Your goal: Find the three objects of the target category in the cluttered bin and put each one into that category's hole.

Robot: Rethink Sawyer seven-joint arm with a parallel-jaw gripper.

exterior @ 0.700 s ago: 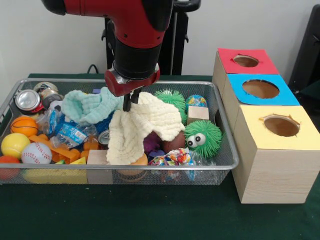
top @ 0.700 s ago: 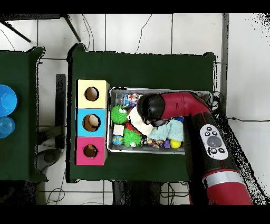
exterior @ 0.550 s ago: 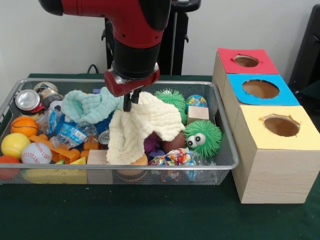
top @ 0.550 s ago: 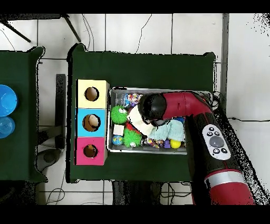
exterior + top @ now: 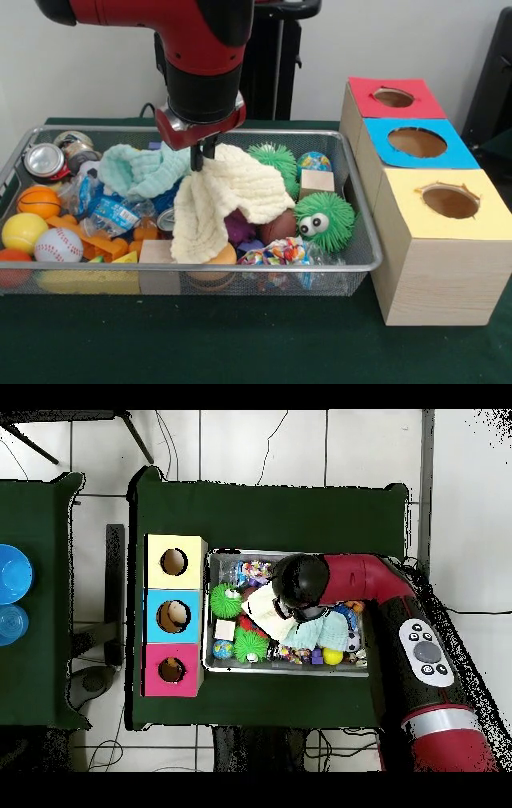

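The gripper of the red arm is closed on the top edge of a cream-yellow washcloth, and its two dark fingers are pressed together on the fabric. The cloth hangs from this pinch and spreads over the toys in the middle of the wire mesh bin. In the overhead view the cloth shows beside the arm's black wrist.

Taking the washcloth as the landmark: a mint-green cloth lies just to its left, touching it. To its right sit a green spiky ball with googly eyes, a second green spiky ball behind it, and a small wooden block. At the bin's left end, well apart from the cloth, are a baseball, a yellow ball, a small basketball and crushed cans.

Right of the bin stand three wooden boxes with holes: yellow box, blue box, red box.
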